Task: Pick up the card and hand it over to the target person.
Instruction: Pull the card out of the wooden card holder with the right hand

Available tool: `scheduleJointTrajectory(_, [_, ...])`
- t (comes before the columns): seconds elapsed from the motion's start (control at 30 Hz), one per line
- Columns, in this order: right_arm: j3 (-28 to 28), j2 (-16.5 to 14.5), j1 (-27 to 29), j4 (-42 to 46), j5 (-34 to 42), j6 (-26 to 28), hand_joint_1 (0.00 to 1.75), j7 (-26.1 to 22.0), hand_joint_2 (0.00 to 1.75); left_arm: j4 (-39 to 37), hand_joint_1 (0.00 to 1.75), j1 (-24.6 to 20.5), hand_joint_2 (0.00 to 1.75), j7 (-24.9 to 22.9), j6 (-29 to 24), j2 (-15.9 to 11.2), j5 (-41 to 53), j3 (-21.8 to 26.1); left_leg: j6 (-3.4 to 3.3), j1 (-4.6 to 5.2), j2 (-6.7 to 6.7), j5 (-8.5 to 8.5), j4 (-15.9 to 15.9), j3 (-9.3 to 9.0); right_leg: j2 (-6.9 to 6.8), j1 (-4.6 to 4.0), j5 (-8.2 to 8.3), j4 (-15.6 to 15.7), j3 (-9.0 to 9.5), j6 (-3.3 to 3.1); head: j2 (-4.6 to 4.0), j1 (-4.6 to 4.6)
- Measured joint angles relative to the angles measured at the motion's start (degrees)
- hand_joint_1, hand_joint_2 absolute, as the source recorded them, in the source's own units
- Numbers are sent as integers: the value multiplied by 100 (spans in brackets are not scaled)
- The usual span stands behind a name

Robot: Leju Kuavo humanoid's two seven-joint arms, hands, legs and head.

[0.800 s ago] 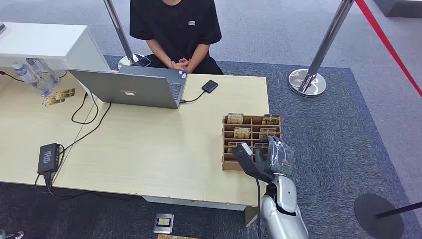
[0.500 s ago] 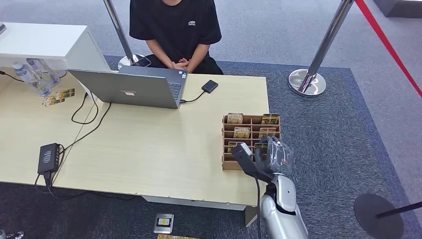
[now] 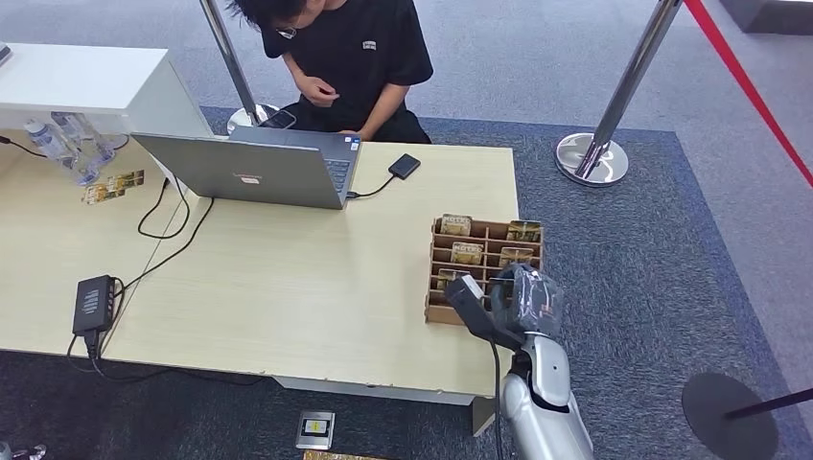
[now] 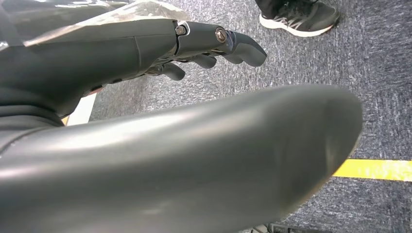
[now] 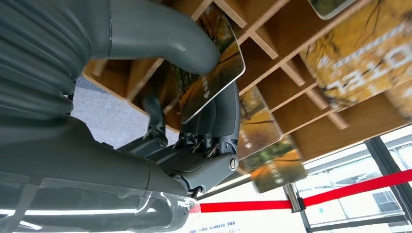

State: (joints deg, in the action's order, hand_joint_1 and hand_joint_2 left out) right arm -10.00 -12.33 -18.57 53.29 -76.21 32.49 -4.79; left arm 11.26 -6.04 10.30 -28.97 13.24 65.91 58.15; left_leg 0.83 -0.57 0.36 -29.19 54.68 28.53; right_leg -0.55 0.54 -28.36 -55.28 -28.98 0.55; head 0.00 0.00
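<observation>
A wooden card box (image 3: 434, 313) with several compartments of yellow-printed cards stands at the table's front right corner. My right hand (image 3: 522, 301) is over the box's near end. In the right wrist view the thick thumb (image 5: 160, 34) presses a card (image 5: 216, 73) with an autumn print against the dark fingers (image 5: 218, 114), still in its slot in the box (image 5: 291, 94). The person (image 3: 355, 53) in a black shirt sits at the far side of the table, leaning forward with one hand raised. My left hand (image 4: 121, 53) hangs over the carpet with its fingers apart, holding nothing.
A grey laptop (image 3: 259, 168) and a black drive (image 3: 404, 165) lie between the box and the person. A power adapter (image 3: 93, 304) with cables sits at the left. A stanchion base (image 3: 592, 158) stands on the carpet at the right. A shoe (image 4: 296, 17) and a yellow floor line (image 4: 374, 169) are near my left hand.
The person has leaned forward, unclasped their hands and raised one. My right hand has lifted a little and the box has shifted slightly.
</observation>
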Motion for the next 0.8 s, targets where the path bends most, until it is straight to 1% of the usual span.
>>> scheduleJointTrajectory(0.5, [-42, -13, -13, 207, 128, -70, 131, -73, 175, -1, 0, -7, 0, -18, -1, 17, 23, 2, 0, 1, 0, 0, 2, 3, 0, 1, 0, -2, -3, 0, 0, 0])
scheduleJointTrajectory(0.73, [-205, -17, 13, 504, 101, -156, 134, -143, 175, 4, 0, -9, 0, -15, -26, 10, 4, 38, 0, 0, 0, 0, 1, 3, 1, 0, -1, -2, -3, 0, 0, 0])
scheduleJointTrajectory(0.8, [-315, -9, 13, 676, 174, -222, 137, -232, 175, 3, 0, -10, 0, -14, -32, 8, -2, 51, 0, 0, 1, -1, 2, 4, 1, 0, -1, -3, -4, 0, 0, 0])
